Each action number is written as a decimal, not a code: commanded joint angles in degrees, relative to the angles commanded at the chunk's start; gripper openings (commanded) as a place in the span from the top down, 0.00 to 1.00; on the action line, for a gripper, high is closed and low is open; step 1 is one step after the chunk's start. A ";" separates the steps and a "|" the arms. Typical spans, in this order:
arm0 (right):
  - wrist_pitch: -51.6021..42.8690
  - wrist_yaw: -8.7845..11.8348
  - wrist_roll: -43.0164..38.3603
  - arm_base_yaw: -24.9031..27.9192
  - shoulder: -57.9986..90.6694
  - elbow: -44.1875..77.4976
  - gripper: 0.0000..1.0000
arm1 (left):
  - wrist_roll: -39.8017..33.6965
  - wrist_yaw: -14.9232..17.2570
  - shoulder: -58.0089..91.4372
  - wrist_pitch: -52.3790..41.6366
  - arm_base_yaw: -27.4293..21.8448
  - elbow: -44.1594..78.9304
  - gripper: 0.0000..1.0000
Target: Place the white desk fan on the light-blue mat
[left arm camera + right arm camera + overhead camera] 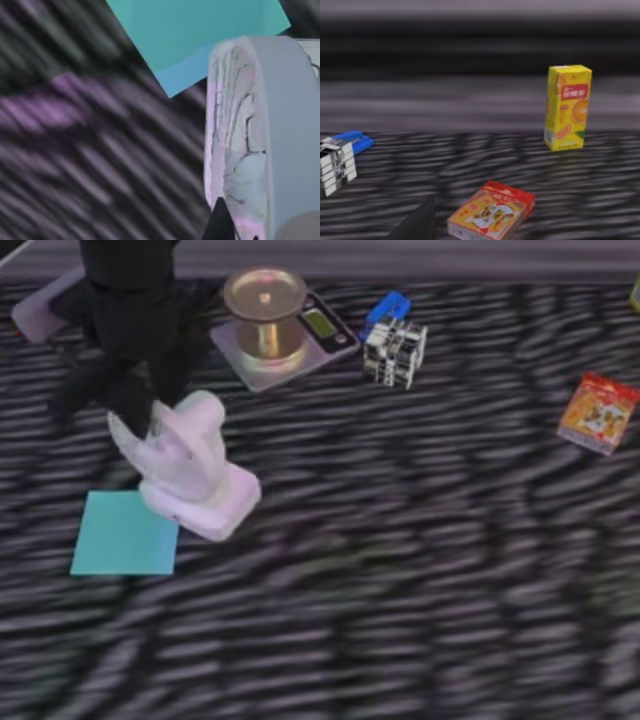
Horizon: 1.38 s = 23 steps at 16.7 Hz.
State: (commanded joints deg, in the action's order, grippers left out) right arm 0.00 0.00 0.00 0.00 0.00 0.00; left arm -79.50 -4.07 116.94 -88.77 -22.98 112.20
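The white desk fan (195,475) stands just right of the light-blue mat (122,533), its base over the mat's far right corner. I cannot tell whether the base rests on the table or hangs above it. My left gripper (140,425) comes down from the back left and is shut on the fan's round grille head. In the left wrist view the grille (235,135) fills the right side, my left gripper (237,230) pinches its rim, and the mat (195,35) lies beyond. My right gripper (422,225) is out of the top view, parked near the table's right side.
A silver scale with a brass spool (270,325) stands behind the fan. A small blue box (387,308) and a black-and-white cube (395,350) lie at the back middle. A red card box (598,412) and a yellow juice carton (567,107) are at the right.
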 joint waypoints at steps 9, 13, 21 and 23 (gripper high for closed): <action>0.00 0.00 0.00 0.00 0.00 0.00 0.00 | -25.99 -2.54 -5.92 0.80 7.64 -9.00 1.00; 0.00 0.00 0.00 0.00 0.00 0.00 0.00 | -25.84 -2.46 -5.67 0.77 7.34 -8.82 1.00; 0.00 0.00 0.00 0.00 0.00 0.00 0.00 | -25.54 -2.58 -5.90 8.75 8.09 -16.88 1.00; 0.00 0.00 0.00 0.00 0.00 0.00 0.00 | -25.54 -2.58 -5.90 8.75 8.09 -16.88 1.00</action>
State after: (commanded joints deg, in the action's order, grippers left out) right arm 0.00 0.00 0.00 0.00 0.00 0.00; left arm -105.03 -6.65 111.04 -80.02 -14.88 95.32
